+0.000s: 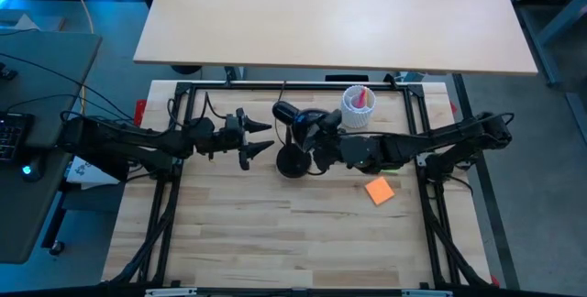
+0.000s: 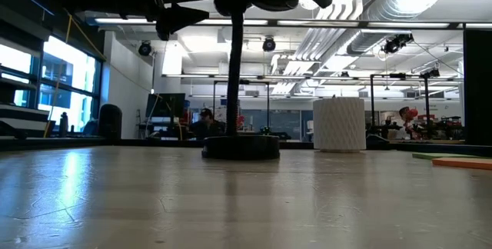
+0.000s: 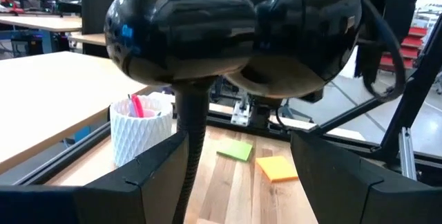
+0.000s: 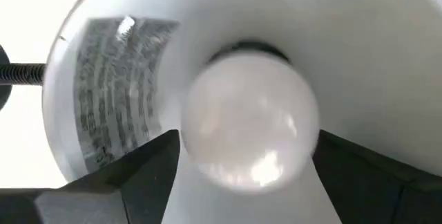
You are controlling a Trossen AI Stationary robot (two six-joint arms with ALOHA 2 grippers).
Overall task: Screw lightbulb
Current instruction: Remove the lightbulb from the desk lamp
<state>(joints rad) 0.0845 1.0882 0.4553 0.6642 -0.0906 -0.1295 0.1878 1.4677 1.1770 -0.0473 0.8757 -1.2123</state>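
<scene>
Right claw [image 4: 242,175] is being held around the lightbulb [image 4: 250,117], fingers flanking it inside the lamp shade [image 4: 387,58] (contact unclear); left claw [image 1: 261,141] is being kept open nearby.

we can read no text anywhere: the only printing is a grey label [image 4: 117,92] stuck inside the lamp's white shade [image 4: 359,51], beside the lightbulb [image 4: 250,117], and its lines are too blurred for us to make out.
</scene>
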